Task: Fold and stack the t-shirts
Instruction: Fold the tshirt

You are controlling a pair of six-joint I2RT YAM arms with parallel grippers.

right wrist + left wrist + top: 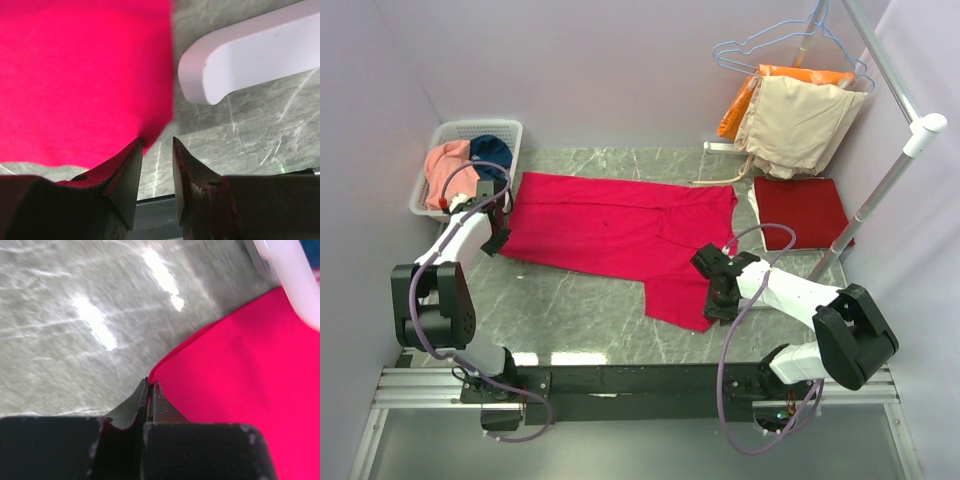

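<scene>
Crimson-red t-shirt: spread flat on the grey marble table, across the middle of the work area. One part of it reaches toward the near edge on the right side.

Darker red t-shirt: folded into a square on the table at the far right, just beside the crimson-red t-shirt.

Salmon-pink t-shirt and teal-blue t-shirt: bundled together inside the white basket, which stands at the far left corner of the table.

Left gripper: positioned at the left edge of the crimson-red t-shirt, close to the basket. In the wrist view its jaws are pressed together with no gap, and the tips sit at a corner of the hem. Whether any cloth is caught between them cannot be told.

Right gripper: positioned at the right edge of the part of the crimson-red t-shirt nearest the arms. In the wrist view its jaws stand partly apart. The gap shows only bare table, and nothing is held. The finger on the cloth side has its tip at the corner of the cloth. A white rack foot lies on the table just beyond.

Beige garment and orange garment: hanging on wire hangers from the white rack at the far right.
</scene>
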